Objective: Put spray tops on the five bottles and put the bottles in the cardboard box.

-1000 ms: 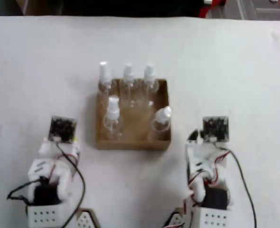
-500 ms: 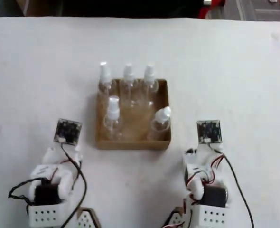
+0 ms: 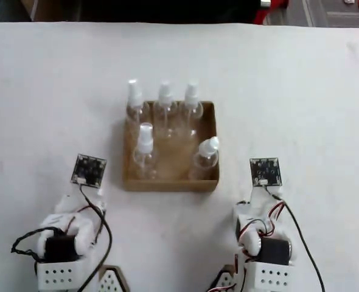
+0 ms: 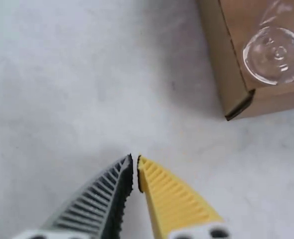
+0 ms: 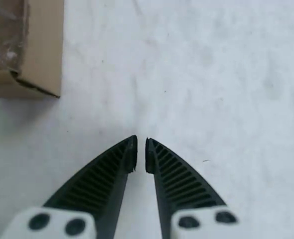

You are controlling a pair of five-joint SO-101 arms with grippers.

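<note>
With all five bottles (image 3: 144, 159) standing upright in the cardboard box (image 3: 170, 184), each wearing its white spray top (image 3: 145, 137), this looks to me like the finish line. The box sits mid-bench (image 3: 289, 91): three bottles in a row along its far wall, two more towards its near wall, every long axis pointing straight up. Down at the near edge of the bench the left arm (image 3: 64, 243) and the right arm (image 3: 261, 243) sit folded low, one on each side of the box, wrists angled down at bare bench. Now the relation that matters: the box lies ahead of both grippers and inward, towards the middle, and neither arm is clearly the nearer. The left gripper (image 4: 135, 167) points at the bench just short of the box's near-left corner, its grey and yellow fingers pressed together on nothing, one bottle (image 4: 274, 55) seen from above inside that corner. The right gripper (image 5: 140, 149) points at the bench off the near-right corner, black fingers drawn together bar a sliver, also carrying nothing. If any bottle needed a nudge, either arm would have to reach forward and inward, then come down from above.
</note>
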